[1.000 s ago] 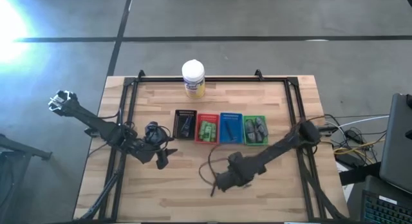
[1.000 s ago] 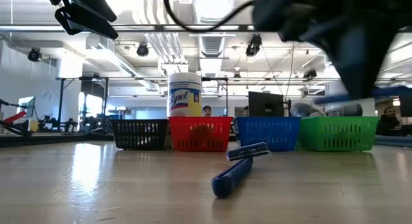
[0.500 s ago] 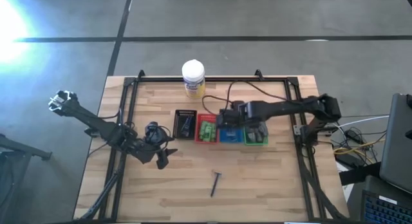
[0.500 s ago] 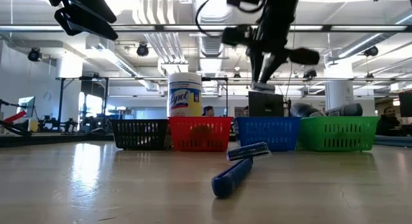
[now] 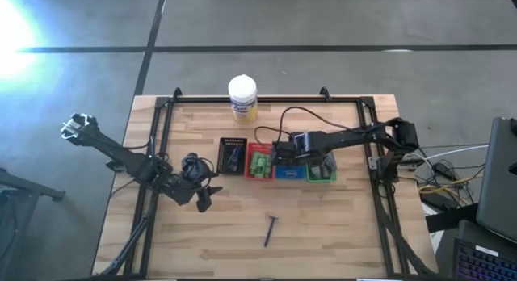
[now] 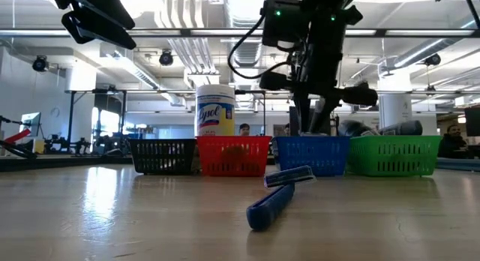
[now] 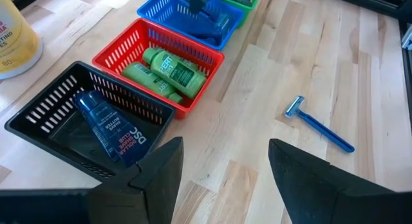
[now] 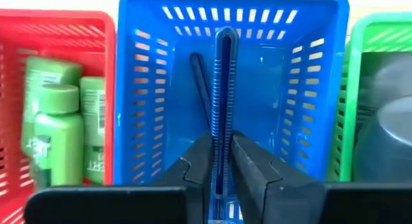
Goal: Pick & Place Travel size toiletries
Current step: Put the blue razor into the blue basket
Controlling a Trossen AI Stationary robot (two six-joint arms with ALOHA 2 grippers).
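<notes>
- Right claw (image 5: 281, 154) sits over the blue tray (image 5: 288, 173), fingers (image 8: 248, 172) pinching a blue razor (image 8: 223, 108) by its handle; the razor runs lengthwise down the tray's middle.
- We can see a second slim blue stick (image 8: 201, 89) lying in the blue tray just beside the held razor.
- From the low view the right claw (image 6: 315, 103) hangs right above the blue tray (image 6: 311, 156), arm coming down from overhead.
- Left claw (image 5: 203, 199) waits over the left part of the surface (image 5: 323, 232), near-left of the tray row. Fingers (image 7: 302, 176) spread, nothing between them.
- Tray row left to right: black tray (image 5: 232, 155), red tray (image 5: 259, 165), blue, green tray (image 5: 320, 178).
- Black tray holds a dark tube (image 7: 111, 126) lying flat.
- Red tray holds green bottles (image 7: 168, 68) on their sides.
- Green tray holds grey oval containers (image 5: 319, 161).
- One more blue razor (image 5: 271, 228) lies loose on the surface, near side, well apart from the trays and both claws; head points toward the trays (image 7: 318, 124).
- White-lidded jar (image 5: 242, 98) stands at the far edge, behind the black and red trays.
</notes>
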